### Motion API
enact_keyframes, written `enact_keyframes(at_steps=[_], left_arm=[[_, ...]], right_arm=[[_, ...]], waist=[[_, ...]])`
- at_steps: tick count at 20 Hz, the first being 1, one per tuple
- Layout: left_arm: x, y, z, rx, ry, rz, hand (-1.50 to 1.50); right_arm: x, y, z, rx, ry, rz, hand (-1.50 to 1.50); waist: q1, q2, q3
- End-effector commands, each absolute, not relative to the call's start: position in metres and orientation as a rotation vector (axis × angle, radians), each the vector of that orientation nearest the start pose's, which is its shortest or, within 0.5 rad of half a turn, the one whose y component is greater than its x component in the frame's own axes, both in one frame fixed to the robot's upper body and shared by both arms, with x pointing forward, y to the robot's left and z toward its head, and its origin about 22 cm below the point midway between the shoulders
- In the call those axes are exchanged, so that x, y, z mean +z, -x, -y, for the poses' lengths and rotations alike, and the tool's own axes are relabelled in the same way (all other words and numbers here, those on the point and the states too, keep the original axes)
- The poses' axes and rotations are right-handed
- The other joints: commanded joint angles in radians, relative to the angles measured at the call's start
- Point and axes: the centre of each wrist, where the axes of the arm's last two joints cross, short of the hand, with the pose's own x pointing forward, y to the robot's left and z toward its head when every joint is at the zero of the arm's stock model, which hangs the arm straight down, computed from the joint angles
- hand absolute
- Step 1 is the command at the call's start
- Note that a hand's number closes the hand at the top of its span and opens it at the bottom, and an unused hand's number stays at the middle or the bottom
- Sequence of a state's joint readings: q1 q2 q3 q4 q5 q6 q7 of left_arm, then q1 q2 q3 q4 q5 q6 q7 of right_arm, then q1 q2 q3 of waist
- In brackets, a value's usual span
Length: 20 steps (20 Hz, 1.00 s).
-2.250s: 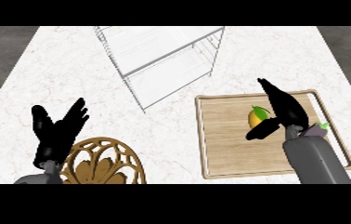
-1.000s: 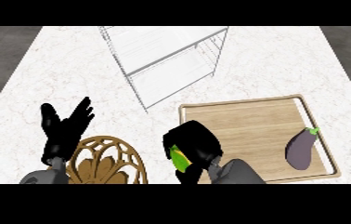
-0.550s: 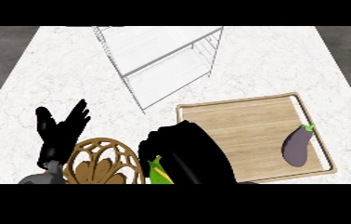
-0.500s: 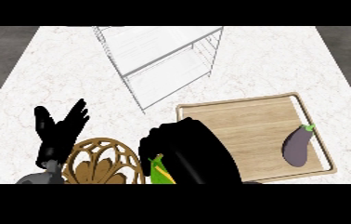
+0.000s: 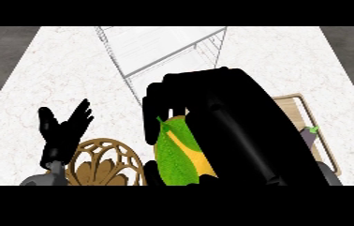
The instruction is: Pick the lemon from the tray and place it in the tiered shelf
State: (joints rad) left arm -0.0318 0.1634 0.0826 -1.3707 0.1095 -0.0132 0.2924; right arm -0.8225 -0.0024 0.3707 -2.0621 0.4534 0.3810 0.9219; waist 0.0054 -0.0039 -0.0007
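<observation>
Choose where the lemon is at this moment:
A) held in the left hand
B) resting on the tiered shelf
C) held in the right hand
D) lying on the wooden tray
C: the right hand curls round the lemon, lifted close to the camera.

Right hand (image 5: pixel 221 122) fills the near centre, fingers curled round the lemon (image 5: pixel 181 154), a yellow fruit with a green leaf. Wire tiered shelf (image 5: pixel 162 56) stands at the far side. Wooden tray (image 5: pixel 304 112) lies right, mostly hidden, with an aubergine (image 5: pixel 308 135) on it. Left hand (image 5: pixel 63 131) rests open at near left, above an ornate brown trivet (image 5: pixel 107 164)
</observation>
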Motion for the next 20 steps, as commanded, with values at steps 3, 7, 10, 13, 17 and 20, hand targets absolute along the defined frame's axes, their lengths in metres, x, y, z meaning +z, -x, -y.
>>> enact_keyframes(at_steps=[3,7,10,13,17,20], left_arm=[[-0.022,-0.259,-0.309,0.048,-0.087,1.108,0.00],[-0.040,-0.247,-0.281,0.037,-0.100,1.105,0.00],[-0.010,-0.250,-0.288,0.031,-0.099,1.120,0.00],[-0.028,-0.245,-0.289,0.039,-0.095,1.106,0.00],[-0.019,-0.248,-0.296,0.030,-0.078,1.133,0.00],[-0.025,-0.246,-0.294,0.047,-0.077,1.116,0.00]], right_arm=[[0.336,-0.242,0.079,0.908,0.381,1.865,1.50],[0.358,-0.279,0.074,0.837,0.380,1.869,1.50],[0.373,-0.301,0.084,0.846,0.404,1.870,1.50],[0.359,-0.320,0.055,0.875,0.429,1.844,1.50],[0.360,-0.355,0.061,0.955,0.415,1.823,1.50],[0.355,-0.370,0.066,1.026,0.418,1.797,1.50]], waist=[[-0.003,0.003,0.000],[0.005,0.005,0.000],[0.009,0.003,0.001],[0.009,0.006,0.000],[0.015,0.008,0.000],[0.011,0.008,0.000]])
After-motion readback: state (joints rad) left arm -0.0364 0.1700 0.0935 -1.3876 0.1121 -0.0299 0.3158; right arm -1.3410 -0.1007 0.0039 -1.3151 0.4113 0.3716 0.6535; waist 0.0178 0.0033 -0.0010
